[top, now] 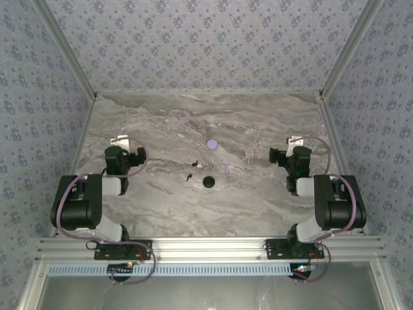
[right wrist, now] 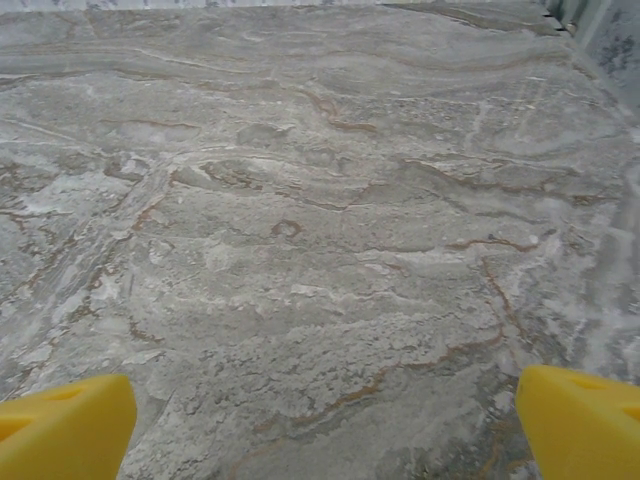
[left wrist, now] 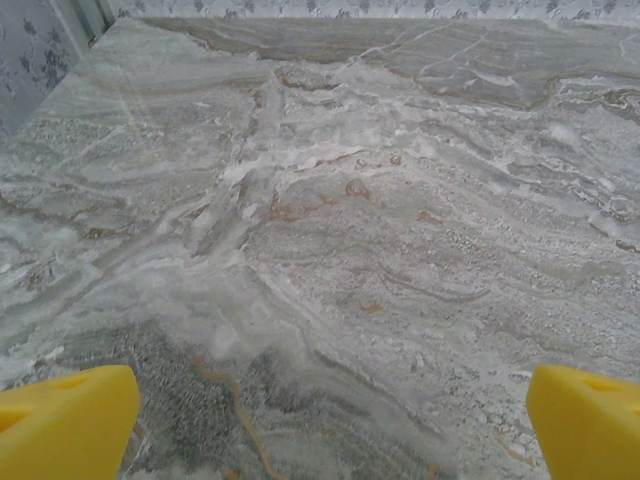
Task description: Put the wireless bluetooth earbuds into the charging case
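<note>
Left tool [left wrist: 330,410] and right tool [right wrist: 320,415] both stand wide apart above the bench [top: 271,123]; case [top: 208,181] lies near two earbuds [top: 189,176].

No readable text, brand, number or sign in any view. Case [top: 208,182]: no marking legible at this size. Left white tab [top: 120,140] and right white tab [top: 296,140]: too small to read.

Case [top: 208,182] ctr of table [top: 161,123], 2 earbuds [top: 189,177] just L & behind it, disc [top: 212,144] further back
</note>
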`<state>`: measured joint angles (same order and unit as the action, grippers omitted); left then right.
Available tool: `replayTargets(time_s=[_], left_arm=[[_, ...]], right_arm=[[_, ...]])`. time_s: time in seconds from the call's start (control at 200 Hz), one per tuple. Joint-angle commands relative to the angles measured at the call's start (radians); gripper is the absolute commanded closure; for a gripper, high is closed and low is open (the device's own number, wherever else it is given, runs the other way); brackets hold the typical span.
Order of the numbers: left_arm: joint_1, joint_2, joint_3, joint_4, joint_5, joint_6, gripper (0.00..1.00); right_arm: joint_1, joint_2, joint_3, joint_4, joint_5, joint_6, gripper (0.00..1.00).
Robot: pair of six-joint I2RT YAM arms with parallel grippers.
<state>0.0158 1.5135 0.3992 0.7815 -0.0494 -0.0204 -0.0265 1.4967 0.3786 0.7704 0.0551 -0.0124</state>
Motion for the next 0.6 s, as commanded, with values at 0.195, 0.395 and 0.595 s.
replayTargets(time_s=[0.195, 0.395, 0.595], left_arm=[[0.002, -0.255, 0.057, -0.307, -0.064, -0.116, 0.01], [-0.007, -0.364, 0.188, -0.619, -0.021, -0.233, 0.01], [-0.098, -0.338, 0.339, -0.849, 0.013, -0.239, 0.01]], right_arm=[[0.005, -0.210, 0.123, -0.408, 0.107, 0.103, 0.00], [0.010, -0.261, 0.275, -0.760, 0.037, 0.153, 0.00], [0.020, -0.227, 0.393, -0.940, -0.044, 0.230, 0.00]])
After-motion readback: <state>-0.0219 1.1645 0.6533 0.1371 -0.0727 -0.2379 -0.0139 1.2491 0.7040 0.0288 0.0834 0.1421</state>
